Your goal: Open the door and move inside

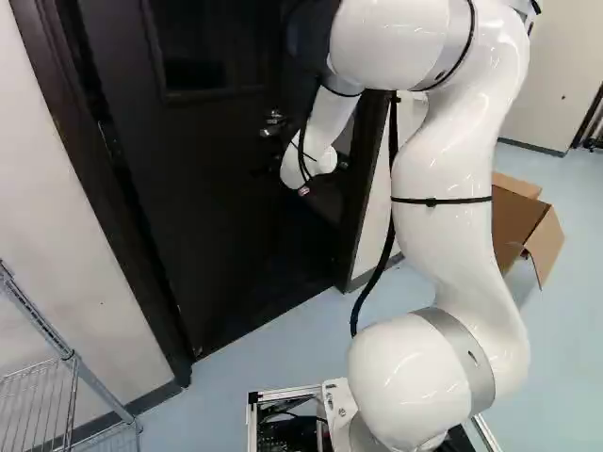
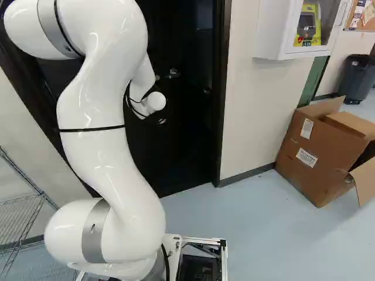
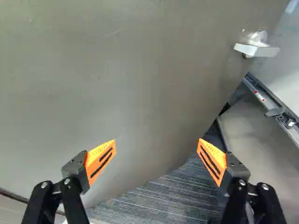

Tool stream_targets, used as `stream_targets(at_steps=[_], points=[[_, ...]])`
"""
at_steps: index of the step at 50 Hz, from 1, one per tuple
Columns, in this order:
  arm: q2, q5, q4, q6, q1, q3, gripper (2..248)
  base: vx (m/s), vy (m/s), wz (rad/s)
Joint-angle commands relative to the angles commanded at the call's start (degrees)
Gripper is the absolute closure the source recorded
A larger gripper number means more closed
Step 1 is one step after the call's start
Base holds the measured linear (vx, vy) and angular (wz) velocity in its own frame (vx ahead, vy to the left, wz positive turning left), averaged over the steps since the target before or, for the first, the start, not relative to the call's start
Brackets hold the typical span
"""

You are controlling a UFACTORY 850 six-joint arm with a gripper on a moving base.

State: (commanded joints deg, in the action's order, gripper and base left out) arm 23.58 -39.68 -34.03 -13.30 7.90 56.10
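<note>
The dark door (image 1: 212, 188) stands ajar, swung away from the base, inside its dark frame (image 2: 220, 88). Its silver lever handle (image 1: 273, 122) shows beside my wrist. Just below that wrist, a small part of my gripper (image 2: 161, 121) is visible against the dark door; the rest blends in or is hidden. In the wrist view my gripper (image 3: 156, 158) is wide open with nothing between its orange pads. Ahead of it lies the door's face (image 3: 117, 84), with the handle (image 3: 257, 49) farther off toward the frame's metal strike plate (image 3: 275, 112).
Striped carpet (image 3: 163, 200) shows through the gap between door and frame. A wire rack (image 1: 71, 395) stands left of the doorway. To its right are a pale wall (image 2: 255, 111), a white wall cabinet (image 2: 272, 29) and an open cardboard box (image 2: 316, 152). A dark bin (image 2: 356, 76) stands farther back.
</note>
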Motion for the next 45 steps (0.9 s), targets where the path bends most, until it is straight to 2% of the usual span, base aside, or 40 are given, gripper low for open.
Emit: stream_targets(at_steps=[27,45], points=[[-7.56,0.00,9.31,0.00,-0.87,-9.21,3,0.000,0.000,0.000],[-12.47,0.00,15.66,0.00,-2.30,-14.89,3,0.000,0.000,0.000]])
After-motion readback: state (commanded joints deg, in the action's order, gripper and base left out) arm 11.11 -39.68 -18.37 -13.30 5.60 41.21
